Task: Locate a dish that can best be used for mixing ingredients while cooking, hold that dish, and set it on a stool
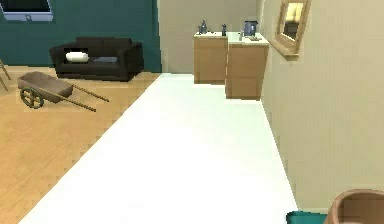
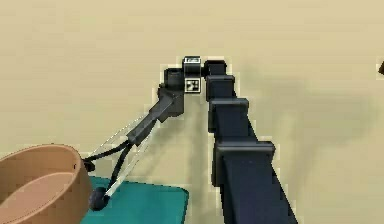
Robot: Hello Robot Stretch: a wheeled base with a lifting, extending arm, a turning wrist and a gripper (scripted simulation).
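Observation:
A round brown wooden bowl (image 2: 40, 185) fills the arm side view's lower left corner; its rim also peeks in at the forward view's bottom right (image 1: 360, 208). A flat teal surface (image 2: 150, 200) lies beside and behind the bowl, and a sliver of teal (image 1: 300, 217) shows next to the bowl in the forward view. The dark arm (image 2: 240, 140) rises from the bottom edge. The gripper (image 2: 95, 178) slants down to the left, its thin fingers (image 2: 120, 150) ending at the bowl's rim. I cannot tell whether it holds the bowl.
A beige wall (image 2: 100, 60) stands close behind the arm. Ahead lie pale floor (image 1: 190, 140), two wooden cabinets (image 1: 228, 60) with small items on top, a framed mirror (image 1: 292, 25), a black sofa (image 1: 97, 58) and a wooden wheelbarrow (image 1: 50, 90) on wood flooring.

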